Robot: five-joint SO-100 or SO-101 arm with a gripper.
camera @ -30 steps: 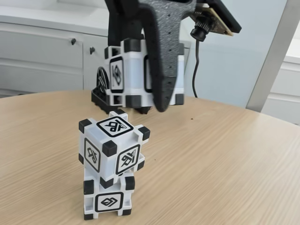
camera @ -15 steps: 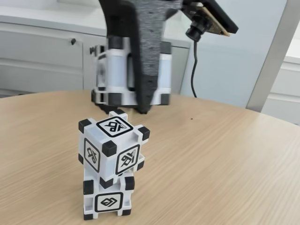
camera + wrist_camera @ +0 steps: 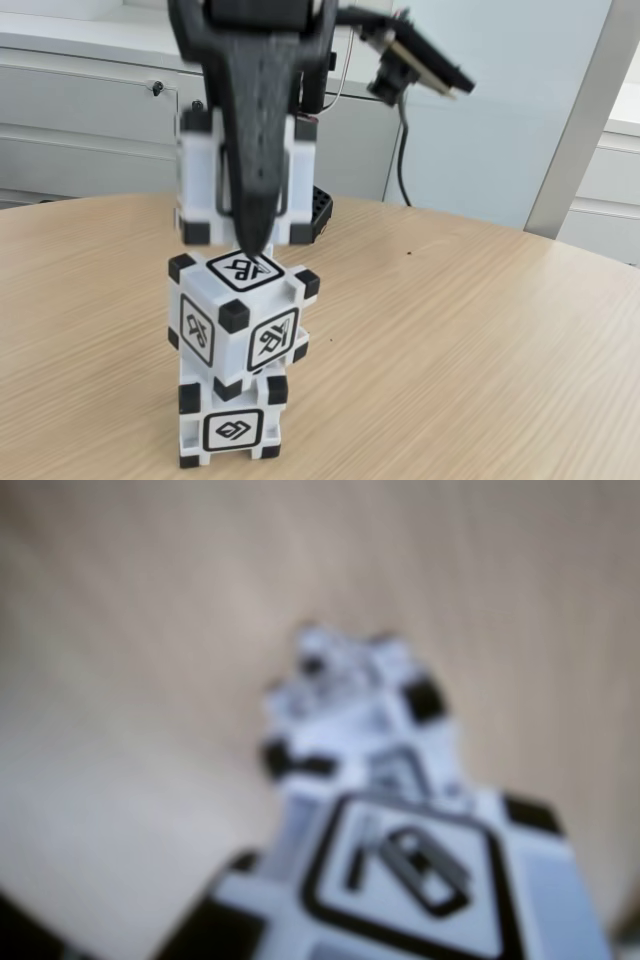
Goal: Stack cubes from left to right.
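Fixed view: pincer pinches third cube upright, apparently just above two-cube stack.

- A light wooden table with a rounded far edge carried everything.
- The bottom cube rested directly on it, near the front edge of the fixed view.

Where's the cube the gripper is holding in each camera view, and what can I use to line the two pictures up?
Fixed view: the held cube is upper left of centre, clamped in the gripper, just above the two-cube stack.
Wrist view: the held cube fills the bottom centre and right, blurred, glyph face toward the camera.
Shared landmark: the two-cube stack, seen lower left in the fixed view and at centre in the wrist view, on the wooden table.
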